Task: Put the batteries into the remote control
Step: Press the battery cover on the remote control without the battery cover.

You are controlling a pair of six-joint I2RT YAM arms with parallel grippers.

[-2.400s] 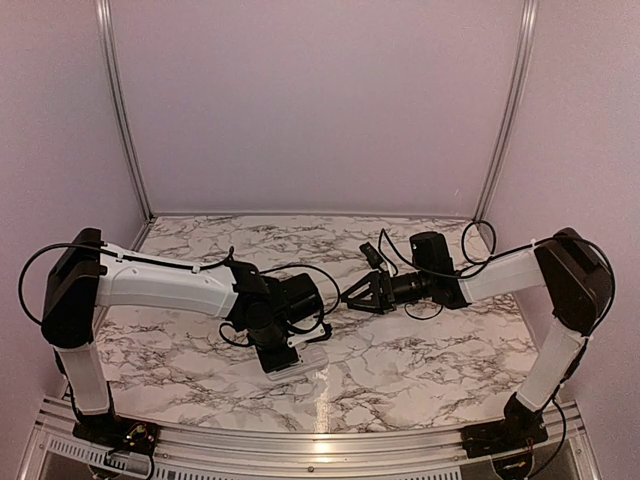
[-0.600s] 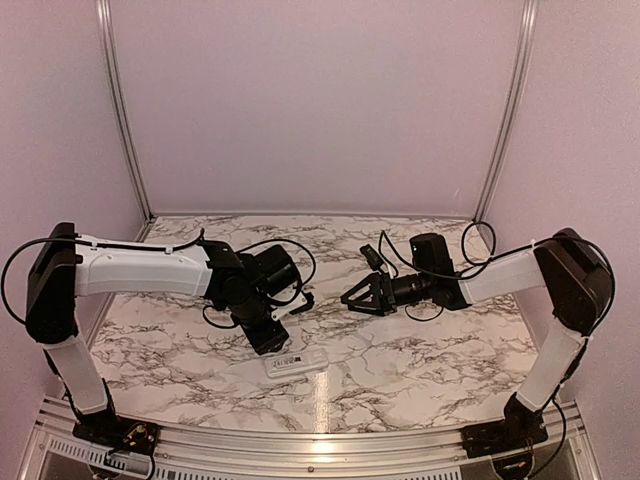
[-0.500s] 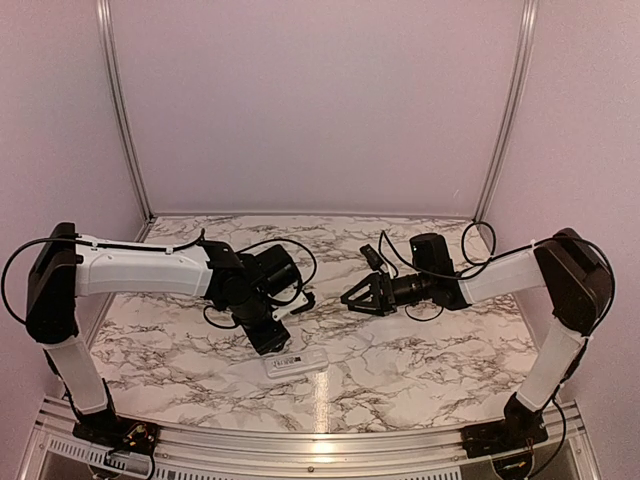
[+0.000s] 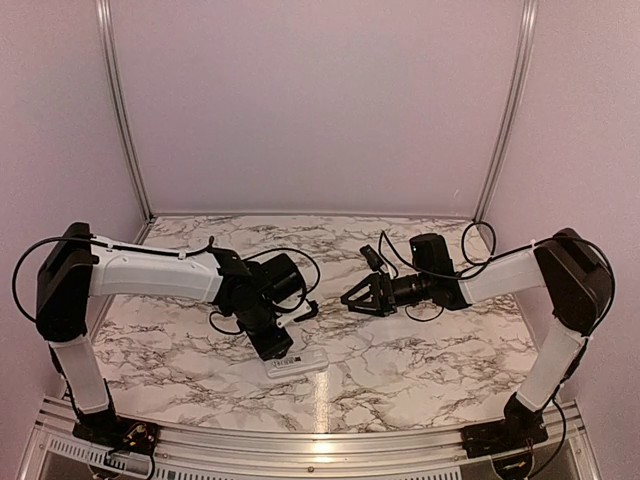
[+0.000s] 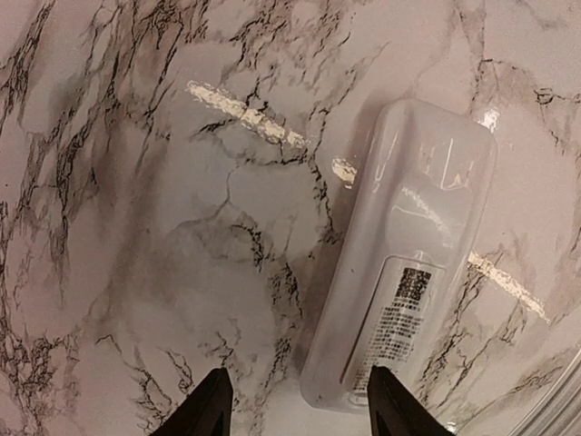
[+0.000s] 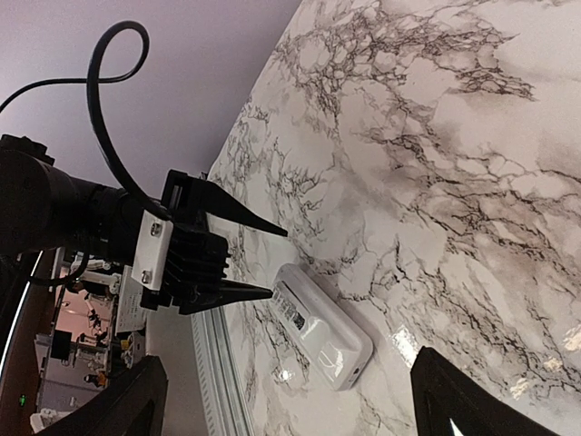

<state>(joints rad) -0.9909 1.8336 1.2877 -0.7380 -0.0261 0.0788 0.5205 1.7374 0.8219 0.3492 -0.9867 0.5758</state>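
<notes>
The white remote control lies flat on the marble table near the front edge, back side up with a printed label showing. It also shows in the left wrist view and the right wrist view. My left gripper is open and empty, just above the remote's left end. In its own view one finger is over the remote's label end and the other over bare table. It shows in the right wrist view too. My right gripper is open and empty, held in the air mid-table. The batteries are not in view.
The metal rail runs along the table's front edge close in front of the remote. Purple walls enclose the back and sides. Black cables loop around both wrists.
My left gripper was down over the remote, then lifted off to the left and left it on the table. It has now swung back close to its left end. The right arm has not moved.
</notes>
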